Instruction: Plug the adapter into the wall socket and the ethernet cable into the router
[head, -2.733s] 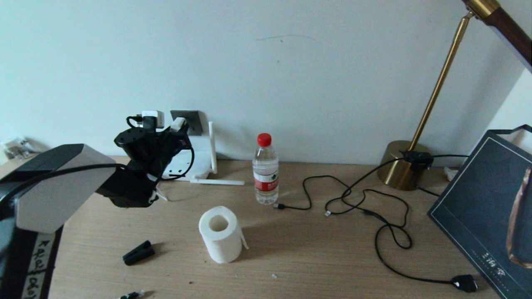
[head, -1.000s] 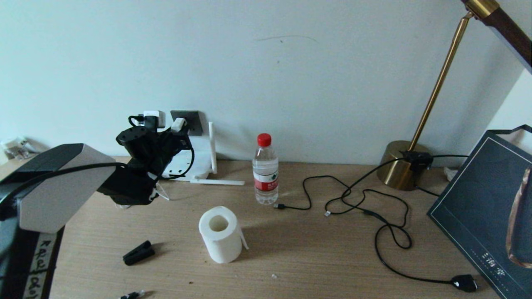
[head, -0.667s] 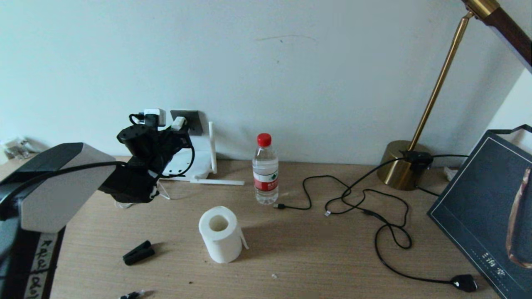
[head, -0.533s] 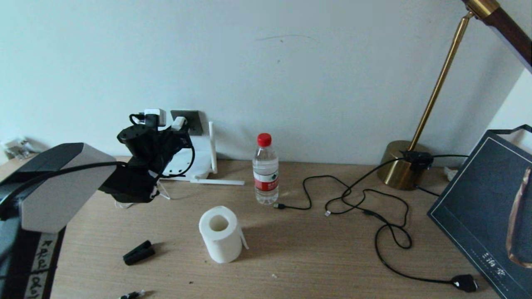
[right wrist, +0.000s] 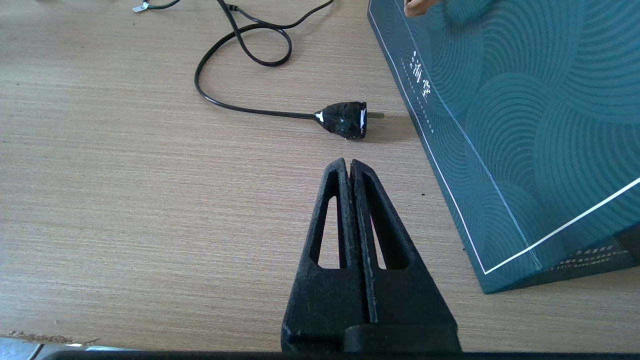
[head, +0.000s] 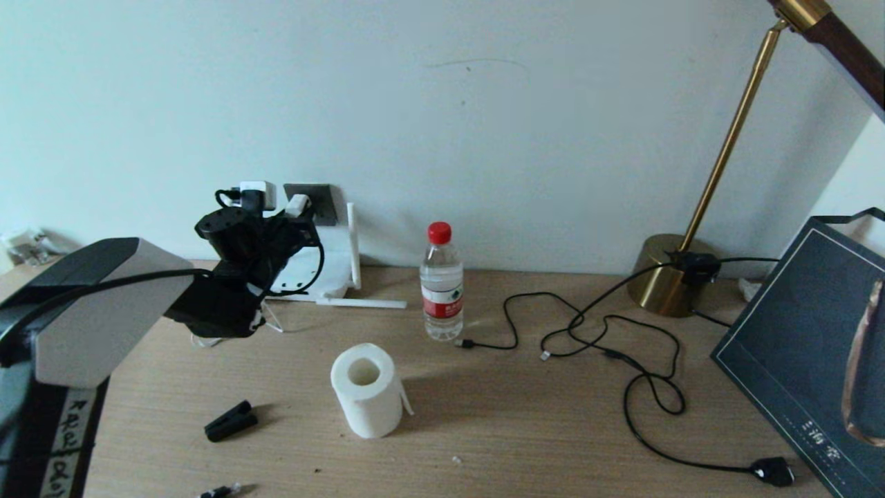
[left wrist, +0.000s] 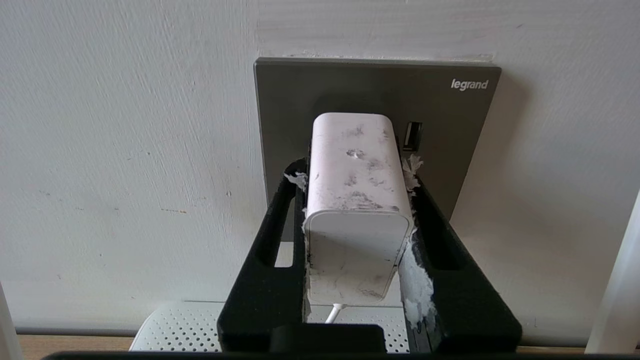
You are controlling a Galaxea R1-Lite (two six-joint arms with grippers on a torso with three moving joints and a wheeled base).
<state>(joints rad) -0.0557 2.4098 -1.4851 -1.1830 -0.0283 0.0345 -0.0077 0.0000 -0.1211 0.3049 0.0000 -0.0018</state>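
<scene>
My left gripper (left wrist: 355,172) is shut on the white adapter (left wrist: 356,235), one black finger on each side. The adapter's far end meets the dark grey wall socket (left wrist: 350,85); its pins are hidden. Its thin white cord drops behind it. The head view shows the adapter (head: 298,205) at the socket (head: 321,197), above the white router (head: 325,273) with its stick antennas. A small black clear-tipped plug (head: 220,492), apparently the ethernet cable's end, lies at the table's front left edge. My right gripper (right wrist: 348,162) is shut and empty, low over the table.
A water bottle (head: 442,283) and a paper roll (head: 366,391) stand mid-table. A black clip (head: 230,420) lies front left. Thin black cables (head: 608,332) run to a brass lamp base (head: 667,277). A black plug (right wrist: 345,120) lies next to a dark teal box (right wrist: 500,100).
My left arm has edged forward toward the wall with the adapter in its grip. Over the last half second nothing has visibly moved.
</scene>
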